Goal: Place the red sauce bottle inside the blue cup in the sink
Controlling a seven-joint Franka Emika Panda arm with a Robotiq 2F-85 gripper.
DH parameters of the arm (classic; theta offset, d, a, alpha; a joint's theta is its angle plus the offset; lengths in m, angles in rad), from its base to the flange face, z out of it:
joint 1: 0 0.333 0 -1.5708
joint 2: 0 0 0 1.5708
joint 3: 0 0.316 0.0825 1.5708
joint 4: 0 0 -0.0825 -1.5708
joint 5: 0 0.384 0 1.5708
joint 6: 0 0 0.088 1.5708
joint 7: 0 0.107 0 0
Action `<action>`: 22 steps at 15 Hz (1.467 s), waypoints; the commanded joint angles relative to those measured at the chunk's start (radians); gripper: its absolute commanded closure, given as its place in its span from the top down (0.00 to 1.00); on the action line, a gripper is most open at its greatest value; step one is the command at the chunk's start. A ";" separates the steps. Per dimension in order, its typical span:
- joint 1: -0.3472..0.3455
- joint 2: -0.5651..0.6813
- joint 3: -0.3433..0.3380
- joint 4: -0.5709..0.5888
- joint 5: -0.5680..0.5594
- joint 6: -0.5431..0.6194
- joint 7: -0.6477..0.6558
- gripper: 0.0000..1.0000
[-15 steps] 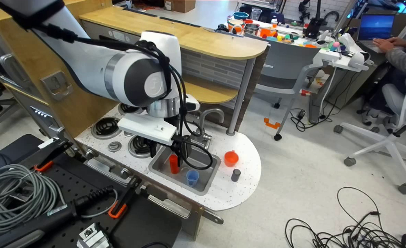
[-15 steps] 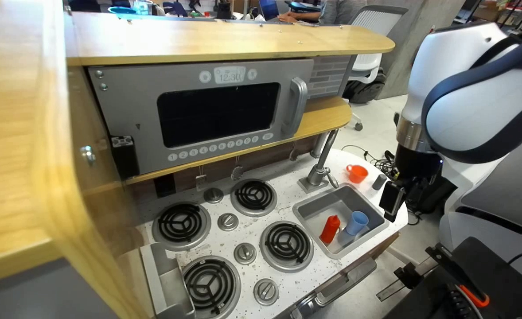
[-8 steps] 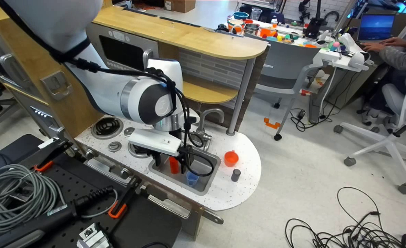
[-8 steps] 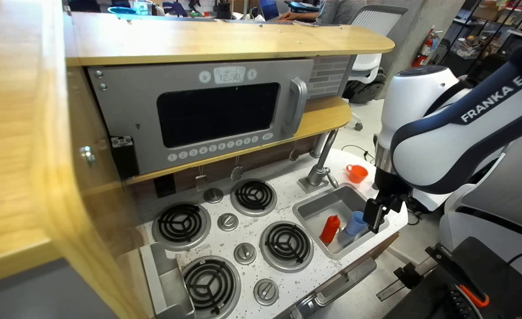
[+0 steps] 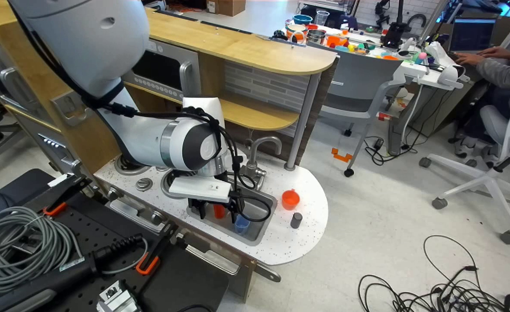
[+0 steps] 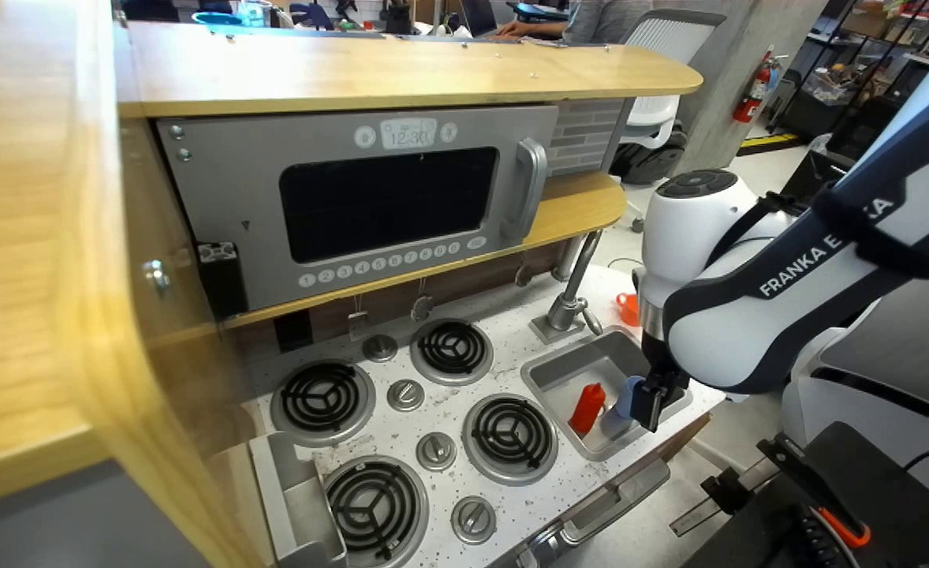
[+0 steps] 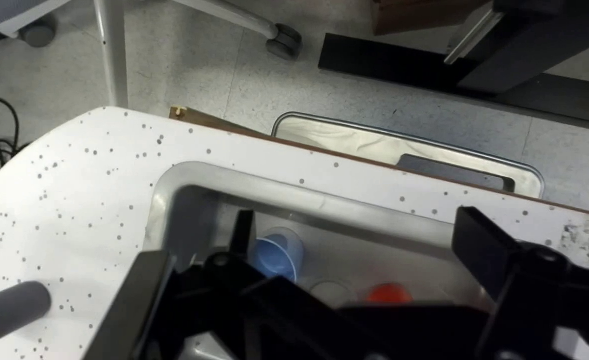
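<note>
The red sauce bottle (image 6: 588, 409) stands in the grey sink (image 6: 539, 371), towards the burner side. The blue cup (image 5: 242, 225) stands in the sink beside it, a short gap away; in an exterior view the cup (image 6: 627, 397) is partly behind my fingers. My gripper (image 5: 218, 215) is open and empty, pointing down above the sink. In the wrist view the gripper (image 7: 355, 217) has its fingers wide apart. The bottle's red top (image 7: 389, 293) shows between them, its rest hidden by the gripper body. The cup (image 7: 277, 255) is by the left finger.
A curved faucet (image 5: 263, 143) rises at the sink's back edge. An orange-red cup (image 5: 290, 199) and a grey cylinder (image 5: 296, 220) stand on the counter beside the sink. A burner (image 6: 509, 438) adjoins the opposite side. A wooden shelf (image 6: 583, 209) and microwave (image 6: 354, 205) are behind.
My open gripper has come down and over the sink, nearer the bottle and cup, now partly covering the cup in an exterior view. The bottle and cup have not moved.
</note>
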 commanded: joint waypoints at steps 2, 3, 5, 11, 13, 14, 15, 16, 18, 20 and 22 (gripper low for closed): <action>0.056 0.070 -0.046 0.050 -0.061 0.110 0.010 1.00; 0.051 0.071 -0.036 0.048 -0.049 0.129 0.004 1.00; 0.022 0.058 0.009 0.029 -0.014 0.160 -0.019 1.00; -0.022 0.071 0.083 0.046 0.061 0.218 -0.026 1.00; -0.014 0.085 0.075 0.065 0.064 0.219 -0.031 1.00; -0.004 0.096 0.063 0.077 0.061 0.218 -0.025 1.00; -0.002 0.101 0.060 0.085 0.060 0.217 -0.024 1.00; -0.001 0.108 0.058 0.094 0.058 0.213 -0.026 1.00; -0.004 0.127 0.059 0.114 0.062 0.206 -0.025 1.00; -0.007 0.145 0.064 0.133 0.066 0.201 -0.026 1.00; -0.006 0.162 0.062 0.151 0.070 0.199 -0.023 1.00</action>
